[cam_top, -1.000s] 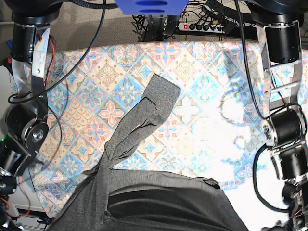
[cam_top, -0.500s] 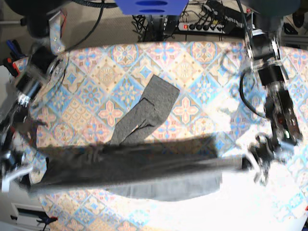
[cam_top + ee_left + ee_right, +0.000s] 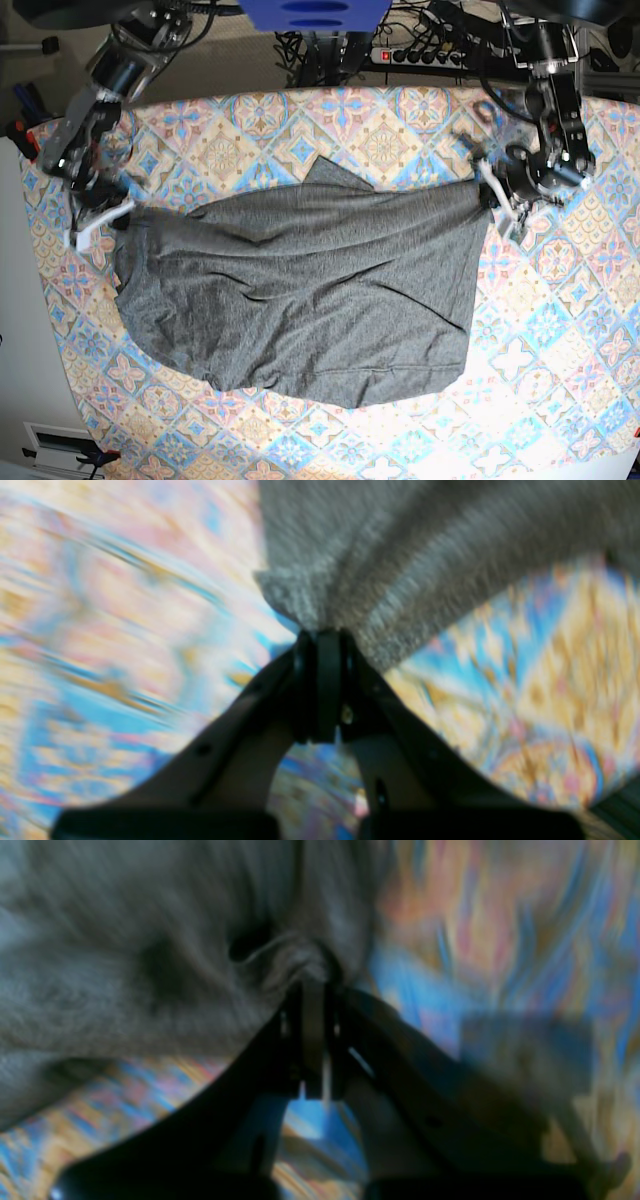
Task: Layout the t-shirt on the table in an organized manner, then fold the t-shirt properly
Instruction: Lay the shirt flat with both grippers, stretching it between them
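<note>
Both arms reach out over the table (image 3: 300, 115), one at each side of the shirt (image 3: 300, 290).

Left gripper (image 3: 487, 190), on the right of the base view: jaws pinched tight on a corner of the shirt. In the left wrist view the two fingers (image 3: 300, 690) meet at the tips with a bunched point of grey knit (image 3: 380, 560) fanning out from them. That arm comes in from the top right, forearm angled down and inward, wrist just off the shirt's right top corner.

Right gripper (image 3: 122, 215), on the left of the base view: also clamped shut on fabric. The right wrist view shows gathered cloth (image 3: 150, 965) puckered right at the closed tips. That arm comes in from the top left, forearm slanting down to the shirt's left top corner.

The shirt is spread wide across the middle of the table, with its top edge pulled taut between the two grips. The body lies below that edge with diagonal wrinkles. The bottom edge curves near the table's front. A small flap pokes up past the top edge near centre.

Both wrist views are motion-blurred; the tile pattern is smeared.
</note>
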